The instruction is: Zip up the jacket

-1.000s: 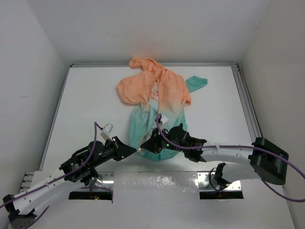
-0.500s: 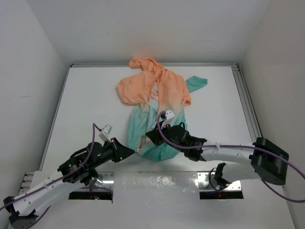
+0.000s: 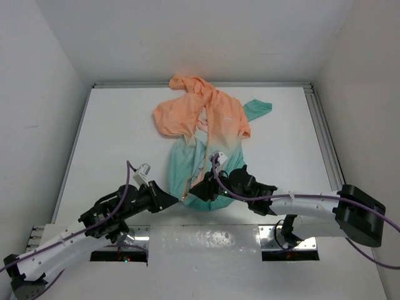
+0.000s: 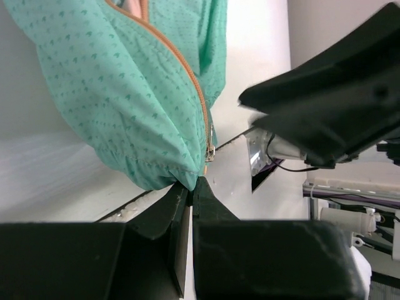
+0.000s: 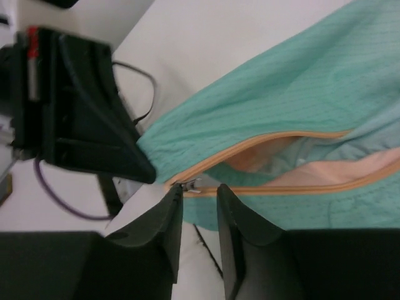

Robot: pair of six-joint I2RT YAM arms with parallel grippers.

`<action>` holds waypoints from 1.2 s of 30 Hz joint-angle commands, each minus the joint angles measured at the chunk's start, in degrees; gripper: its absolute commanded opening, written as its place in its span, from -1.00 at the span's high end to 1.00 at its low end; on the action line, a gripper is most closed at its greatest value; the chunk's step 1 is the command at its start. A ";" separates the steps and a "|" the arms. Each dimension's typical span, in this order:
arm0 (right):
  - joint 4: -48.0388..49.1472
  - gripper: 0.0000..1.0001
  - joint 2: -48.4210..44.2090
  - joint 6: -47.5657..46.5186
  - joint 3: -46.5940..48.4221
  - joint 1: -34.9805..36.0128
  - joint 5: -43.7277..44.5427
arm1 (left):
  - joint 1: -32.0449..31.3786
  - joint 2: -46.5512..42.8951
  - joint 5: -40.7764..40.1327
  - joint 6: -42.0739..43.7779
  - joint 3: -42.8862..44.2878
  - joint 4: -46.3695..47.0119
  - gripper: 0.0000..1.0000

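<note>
Jacket: the jacket [image 3: 209, 128] lies in the middle of the table [image 3: 119, 131], with the peach hood at the far side and the teal hem [image 4: 156, 178] toward the arms.
Zipper: it is open for almost all of its length, and the two orange tapes spread apart right above the slider [image 5: 190, 185].
Slider: it sits at the very bottom of the track, just beside the hem, so I judge that almost nothing is zipped yet.
Left gripper: the left gripper [image 4: 192, 187] has its jaws pressed together on the hem corner, just under the lower end of the zipper.
Reason for this hold: I think it anchors the bottom, so the track can become straight and tight when the slider is drawn away.
Right gripper: the right gripper [image 5: 199, 195] has only a narrow gap between its fingers, and the small pull tab lies at the mouth of this gap, not pinched as far as I can see.
Spacing: the two grippers are just beside each other, so there is little room to turn.
Around: a purple cable [image 3: 211, 172] loops over the teal part, and a metal rail [image 3: 322, 131] runs along the right edge of the table.
In the way: the peach part is bunched and folded, so the track bends there and the slider could jam.
</note>
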 commanded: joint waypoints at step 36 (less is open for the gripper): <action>10.02 0.17 3.83 4.29 0.29 -2.72 -19.89 | -0.42 -1.56 4.82 -0.38 -1.72 10.55 1.00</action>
